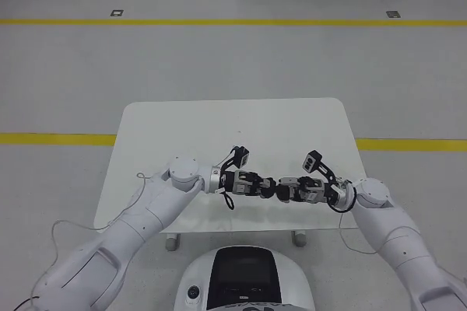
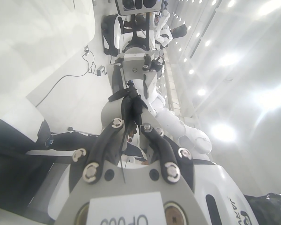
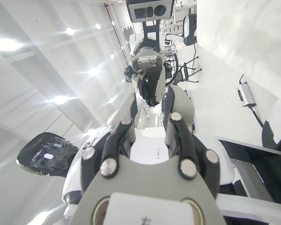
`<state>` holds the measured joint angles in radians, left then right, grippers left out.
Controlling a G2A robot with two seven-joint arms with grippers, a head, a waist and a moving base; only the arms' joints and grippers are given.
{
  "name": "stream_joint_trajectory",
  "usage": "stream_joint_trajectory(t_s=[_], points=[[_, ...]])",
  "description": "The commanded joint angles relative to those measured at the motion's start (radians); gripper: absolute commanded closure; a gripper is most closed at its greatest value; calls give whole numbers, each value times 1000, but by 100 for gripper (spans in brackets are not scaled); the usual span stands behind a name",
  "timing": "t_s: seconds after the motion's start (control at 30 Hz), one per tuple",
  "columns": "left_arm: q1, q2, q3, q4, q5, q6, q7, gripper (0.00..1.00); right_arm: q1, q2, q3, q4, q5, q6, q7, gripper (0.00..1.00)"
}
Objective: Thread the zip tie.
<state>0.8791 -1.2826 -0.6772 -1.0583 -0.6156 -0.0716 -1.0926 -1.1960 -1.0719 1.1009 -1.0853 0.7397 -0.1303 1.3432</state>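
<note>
Left wrist view: left gripper (image 2: 131, 114) clenched on the zip tie (image 2: 123, 165), thin black strap trailing back across its palm. Top view — both grippers meet tip to tip above the table (image 1: 218, 124) front edge; right gripper (image 1: 286, 189) spread, its fingers flanking the left's tip, nothing held. Tie's head not made out. Judgement: free end goes across next. Hold left grip firm, close right slowly near the tip, line strap up straight — skew will likely buckle it.
</note>
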Motion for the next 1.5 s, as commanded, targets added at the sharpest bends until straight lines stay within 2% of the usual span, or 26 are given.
stream_joint_trajectory(t_s=[0.0,0.1,0.17,0.37,0.43,0.5,0.8,0.87,0.9,0.93,0.97,1.1,1.37,1.47], points=[[0,0,0,-1,1,-3,0,100,-2,0,3,-1,0,0,-2,0],[-1,1,-2,-3,15,-25,11,100,-6,0,9,-1,9,0,-4,0],[-6,5,4,-7,84,-50,46,100,-9,0,14,2,23,4,-12,0],[10,16,5,-44,198,-142,96,100,-14,-5,21,13,62,19,-32,0],[20,19,2,-56,197,-167,95,100,-13,-7,19,18,68,28,-30,0],[24,22,-4,-65,209,-211,94,100,-13,-7,19,19,69,30,-31,0],[25,22,-3,-65,213,-210,100,100,-13,-7,19,19,69,30,-31,0],[35,23,4,-71,253,-221,136,100,-13,-7,19,19,69,30,-31,0],[39,23,4,-73,249,-231,136,100,-15,-7,20,15,66,27,-49,0],[45,25,1,-68,252,-268,127,100,-23,-5,24,-2,36,18,-90,0],[45,26,0,-68,255,-268,127,100,-24,-5,26,-4,31,16,-96,0],[62,33,-26,-109,303,-268,148,100,-42,7,56,-36,-48,-11,-169,0],[130,51,-118,-204,373,-268,200,100,-106,40,142,-164,-240,-23,-304,0],[130,51,-118,-204,373,-268,200,100,-106,40,142,-164,-240,-23,-304,0]])
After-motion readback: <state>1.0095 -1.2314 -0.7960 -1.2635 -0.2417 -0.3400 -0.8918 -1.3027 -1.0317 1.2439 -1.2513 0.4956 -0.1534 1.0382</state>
